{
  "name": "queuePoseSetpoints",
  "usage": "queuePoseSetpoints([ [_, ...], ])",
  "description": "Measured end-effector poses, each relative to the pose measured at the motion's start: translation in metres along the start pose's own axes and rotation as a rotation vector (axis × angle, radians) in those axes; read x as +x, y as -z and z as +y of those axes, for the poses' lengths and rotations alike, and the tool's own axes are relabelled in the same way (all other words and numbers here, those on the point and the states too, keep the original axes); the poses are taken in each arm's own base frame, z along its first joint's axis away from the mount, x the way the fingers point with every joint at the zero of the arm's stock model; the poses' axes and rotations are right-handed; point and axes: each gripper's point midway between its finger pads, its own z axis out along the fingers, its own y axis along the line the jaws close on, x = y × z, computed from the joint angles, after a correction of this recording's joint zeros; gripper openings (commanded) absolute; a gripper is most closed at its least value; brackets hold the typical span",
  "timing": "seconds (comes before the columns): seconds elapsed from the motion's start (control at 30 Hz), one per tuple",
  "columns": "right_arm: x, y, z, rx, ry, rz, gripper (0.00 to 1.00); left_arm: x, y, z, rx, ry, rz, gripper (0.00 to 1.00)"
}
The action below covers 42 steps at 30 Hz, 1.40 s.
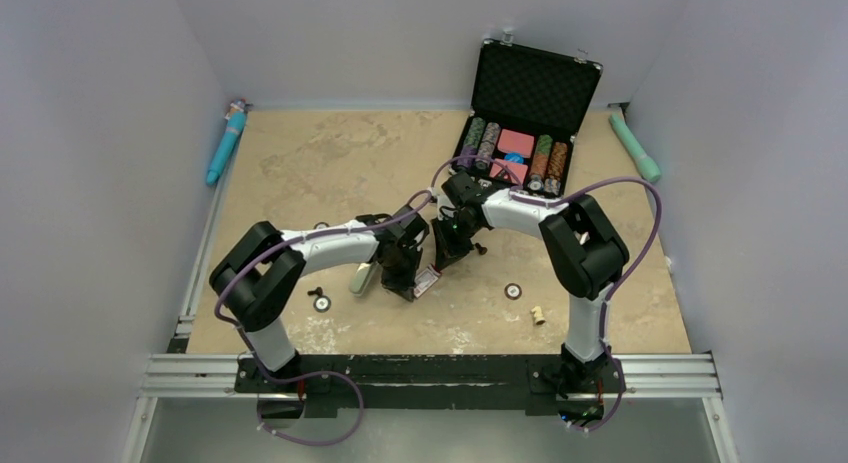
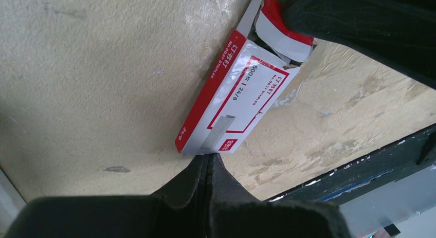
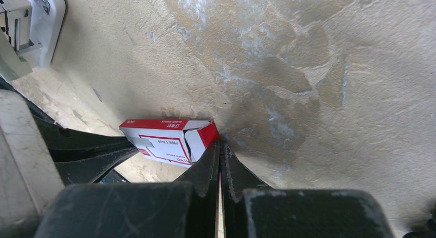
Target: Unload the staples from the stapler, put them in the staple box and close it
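Red-and-white box (image 2: 247, 84) lies flat on the table (image 1: 300, 163), end flap open. On its face show the staples (image 2: 218, 132) — a short silvery-grey strip — just off the left gripper (image 2: 208, 157), fingers pressed together, empty. The right gripper (image 3: 220, 147), likewise closed on nothing, sits at the box's open end; the stapler (image 1: 362, 279) lies beside the box.

The box (image 1: 428, 281) lies right of the stapler (image 1: 362, 279).

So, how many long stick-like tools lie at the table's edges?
2: the blue tool at the left edge, the green tool at the right edge. More may be hidden.
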Motion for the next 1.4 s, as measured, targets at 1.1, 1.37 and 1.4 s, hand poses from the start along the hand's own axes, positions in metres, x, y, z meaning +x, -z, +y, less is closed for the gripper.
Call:
queuePoseSetpoints([
  [1.1, -0.01, 0.034, -0.01, 0.048, -0.051, -0.029, 0.05, -0.017, 0.001, 0.004, -0.052, -0.075, -0.03, 0.0],
  [1.37, -0.008, 0.033, -0.039, 0.202, -0.074, -0.049, 0.03, -0.02, 0.003, 0.011, -0.088, -0.1, -0.051, 0.0],
  [1.4, -0.006, 0.032, -0.041, 0.212, -0.079, -0.046, 0.03, -0.02, 0.003, 0.011, -0.09, -0.101, -0.052, 0.0],
])
